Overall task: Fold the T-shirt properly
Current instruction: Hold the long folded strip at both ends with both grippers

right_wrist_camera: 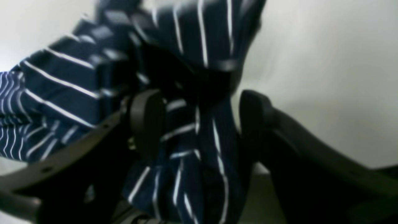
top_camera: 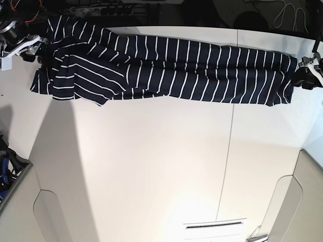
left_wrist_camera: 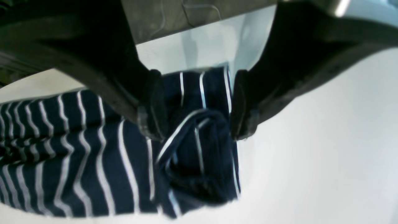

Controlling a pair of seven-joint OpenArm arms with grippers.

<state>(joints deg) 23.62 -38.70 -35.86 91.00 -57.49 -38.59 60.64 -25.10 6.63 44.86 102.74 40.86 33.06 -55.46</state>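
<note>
The T-shirt [top_camera: 166,65], dark navy with thin white stripes, lies stretched in a long band along the far edge of the white table [top_camera: 151,166]. My left gripper [top_camera: 301,70] is at its right end. In the left wrist view the gripper [left_wrist_camera: 197,133] is open, with its fingers [left_wrist_camera: 152,105] on either side of a bunched corner of the T-shirt [left_wrist_camera: 199,146] that rests on the table. My right gripper [top_camera: 40,53] is at the T-shirt's left end. In the right wrist view it [right_wrist_camera: 199,99] is open astride a bunched fold of the T-shirt [right_wrist_camera: 192,140].
A power strip and cables [top_camera: 101,7] run behind the table's far edge. A seam [top_camera: 231,131] crosses the tabletop. Blue and black items [top_camera: 6,171] sit off the table's left side. A slot plate [top_camera: 214,224] lies near the front edge.
</note>
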